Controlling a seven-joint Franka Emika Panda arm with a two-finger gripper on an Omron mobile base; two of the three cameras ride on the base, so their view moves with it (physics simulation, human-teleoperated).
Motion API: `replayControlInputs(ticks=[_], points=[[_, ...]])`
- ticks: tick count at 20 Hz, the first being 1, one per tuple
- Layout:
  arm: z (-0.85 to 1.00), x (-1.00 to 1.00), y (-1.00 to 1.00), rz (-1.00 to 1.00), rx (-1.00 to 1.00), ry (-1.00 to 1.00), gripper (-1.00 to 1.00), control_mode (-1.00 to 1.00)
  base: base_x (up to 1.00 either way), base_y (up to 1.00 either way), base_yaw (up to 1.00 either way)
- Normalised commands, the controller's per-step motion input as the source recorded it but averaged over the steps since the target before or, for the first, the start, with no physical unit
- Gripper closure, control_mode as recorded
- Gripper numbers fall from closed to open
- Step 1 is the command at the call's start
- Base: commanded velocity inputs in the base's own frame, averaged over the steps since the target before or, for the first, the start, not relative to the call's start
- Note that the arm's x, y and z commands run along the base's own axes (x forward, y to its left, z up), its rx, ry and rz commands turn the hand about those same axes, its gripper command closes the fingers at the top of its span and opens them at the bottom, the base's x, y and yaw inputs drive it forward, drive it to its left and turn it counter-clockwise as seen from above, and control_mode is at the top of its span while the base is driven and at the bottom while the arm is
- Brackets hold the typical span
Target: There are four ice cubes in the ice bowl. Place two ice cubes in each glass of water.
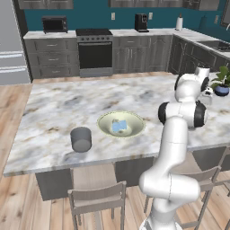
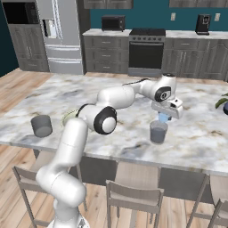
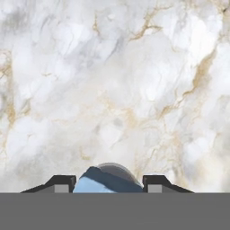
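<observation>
gripper (image 2: 164,117) clasping an ice cube (image 2: 164,118) above a tumbler (image 2: 158,132), bowl (image 1: 121,124) holding cubes (count unclear)

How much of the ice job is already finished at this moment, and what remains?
Done: nothing certain; whether either tumbler already holds ice cannot be told. In hand: the gripper holds one ice cube directly above the right tumbler, not yet released. Left: pale-blue ice cubes remain in the ice bowl, count unclear, and the left tumbler waits beside the bowl.
</observation>
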Motion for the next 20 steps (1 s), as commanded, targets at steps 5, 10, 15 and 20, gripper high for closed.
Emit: replayControlInputs(ticks=[5, 10, 15, 20], points=[[-0.01, -0.19, 0.02, 0.0, 0.0, -0.07, 1.0, -1.0, 0.0, 0.0, 0.0], [-0.11, 0.0, 0.2, 0.0, 0.0, -0.02, 1.0, -1.0, 0.0, 0.0, 0.0], [-0.02, -0.04, 0.12, 0.0, 0.0, -0.02, 1.0, -1.0, 0.0, 0.0, 0.0], [0.0, 0.0, 0.05, 0.0, 0.0, 0.0, -1.0, -1.0, 0.0, 0.0, 0.0]])
